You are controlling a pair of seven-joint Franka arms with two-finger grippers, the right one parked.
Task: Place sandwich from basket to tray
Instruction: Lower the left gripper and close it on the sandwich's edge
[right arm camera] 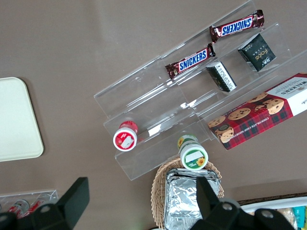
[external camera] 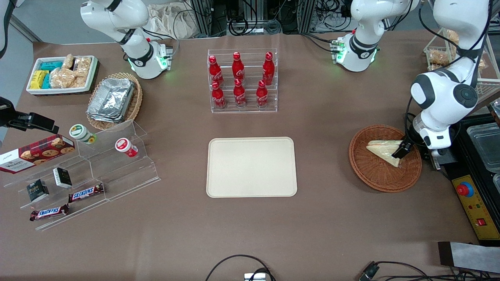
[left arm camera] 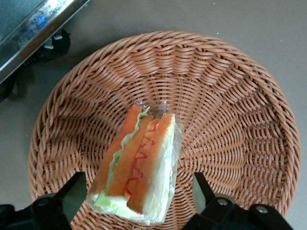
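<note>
End effector (external camera: 403, 150) above the basket (external camera: 375, 175), over the sandwich (external camera: 384, 149).

The wrapped sandwich lies in the basket at the working arm's end of the desk (external camera: 332, 218), its orange-and-green cut edge facing the wrist camera. The end effector's fingers (left arm camera: 204, 184) are spread above the sandwich (left arm camera: 139, 167), not yet squeezing it. The cream tray (external camera: 251, 167) sits mid-desk, well apart from the basket, nearer the front camera than the rack of red bottles (external camera: 242, 80).
</note>
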